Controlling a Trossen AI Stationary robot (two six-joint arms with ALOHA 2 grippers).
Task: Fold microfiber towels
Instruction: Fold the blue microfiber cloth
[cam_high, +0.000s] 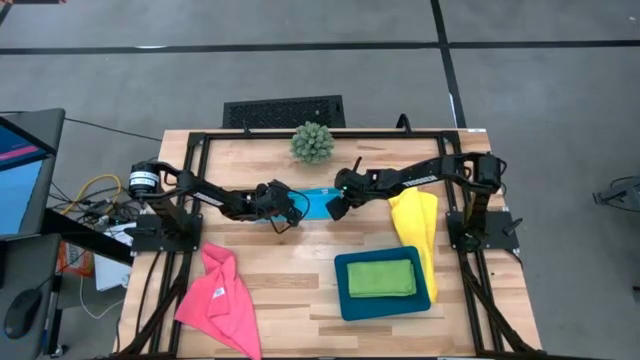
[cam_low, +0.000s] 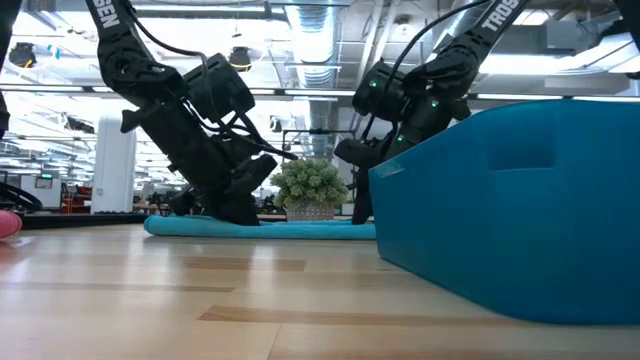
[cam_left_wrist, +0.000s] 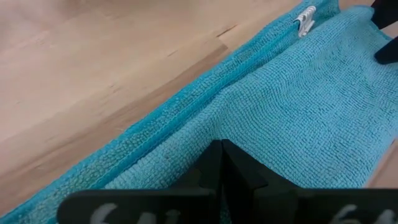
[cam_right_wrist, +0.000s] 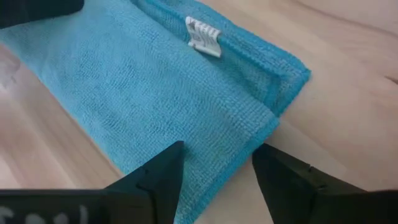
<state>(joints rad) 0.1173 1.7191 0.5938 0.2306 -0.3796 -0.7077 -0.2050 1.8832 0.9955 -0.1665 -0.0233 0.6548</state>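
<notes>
Blue towel (cam_right_wrist: 186, 93) fills both wrist views, lying doubled over under both grippers. Left gripper (cam_left_wrist: 222, 163) presses down on it with fingers together; right gripper (cam_right_wrist: 217, 163) straddles its folded edge, fingers apart, apparently gripping nothing. In front of them, the green towel (cam_high: 381, 277) sits folded in the tray (cam_high: 345, 300). Yellow towel (cam_high: 418, 228) and pink towel (cam_high: 218, 298) lie rumpled, still unfolded.

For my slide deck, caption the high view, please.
Both hands, left and right, meet over a blue towel mid-table; green towel already folded in the tray.
</notes>
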